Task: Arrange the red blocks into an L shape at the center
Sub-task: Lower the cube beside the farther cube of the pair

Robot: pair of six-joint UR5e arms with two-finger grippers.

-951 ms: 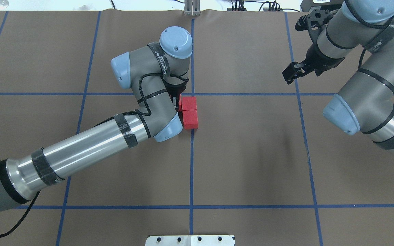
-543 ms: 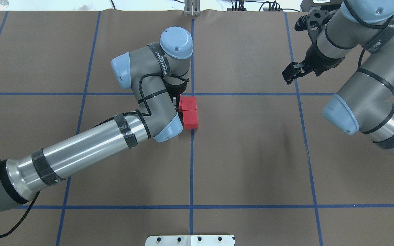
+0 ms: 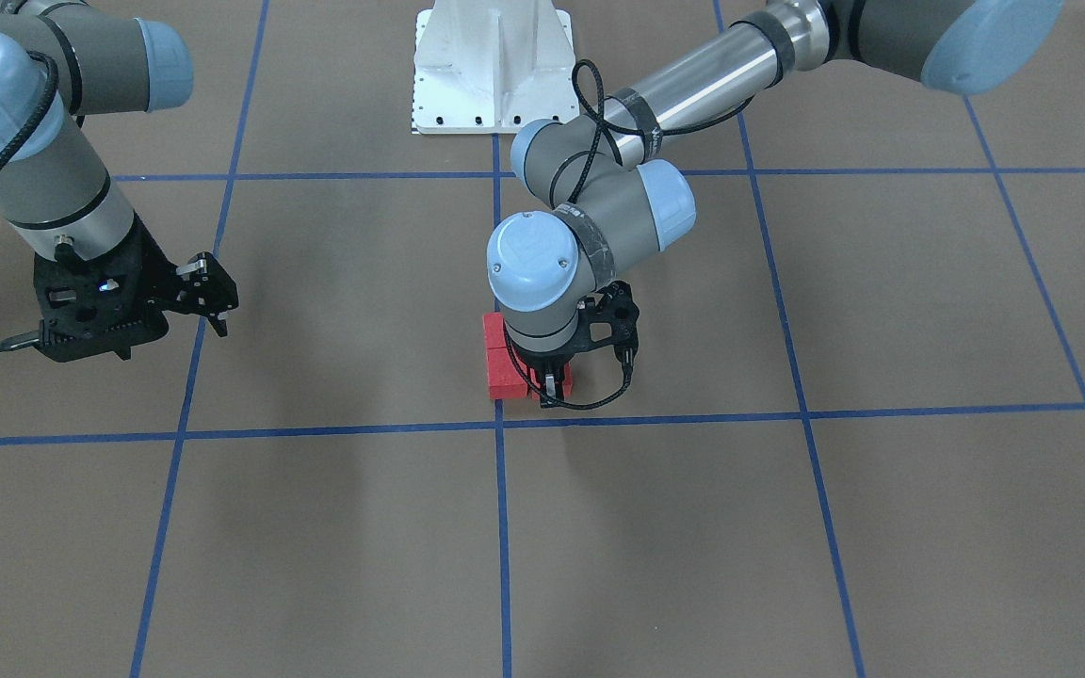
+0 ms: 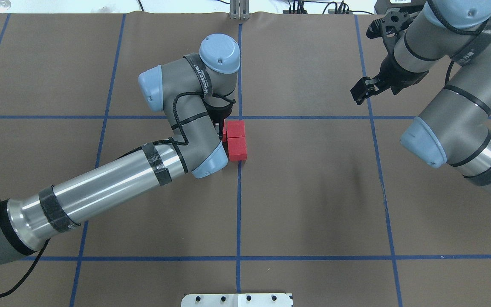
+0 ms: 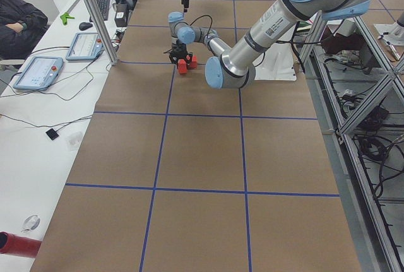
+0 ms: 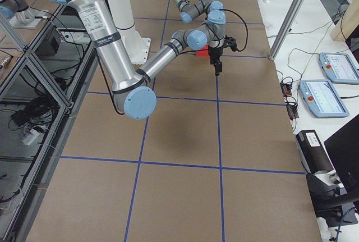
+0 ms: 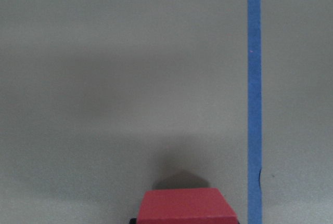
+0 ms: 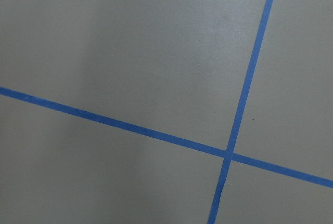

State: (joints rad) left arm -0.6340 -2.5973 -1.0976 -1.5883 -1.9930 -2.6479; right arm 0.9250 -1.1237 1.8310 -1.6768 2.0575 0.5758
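Note:
Two red blocks point(image 4: 236, 128) point(image 4: 237, 149) lie edge to edge just below the center crossing point(image 4: 240, 117). A third red block point(image 3: 562, 382) sits beside the block nearer the crossing, so the three make an L on the floor. My left gripper point(image 3: 548, 384) stands straight down over this third block and is shut on it. In the overhead view my wrist hides most of it. It fills the bottom edge of the left wrist view point(image 7: 187, 207). My right gripper point(image 4: 358, 95) hangs open and empty far to the right, above the floor.
Blue tape lines point(image 4: 238, 204) divide the brown floor into squares. The white base plate point(image 3: 492, 66) is on the robot's side. My left forearm point(image 4: 100, 187) lies low across the left half of the table. The right arm point(image 4: 450, 119) fills the right edge.
The right arm has stayed in place. The left arm and the red blocks have not moved.

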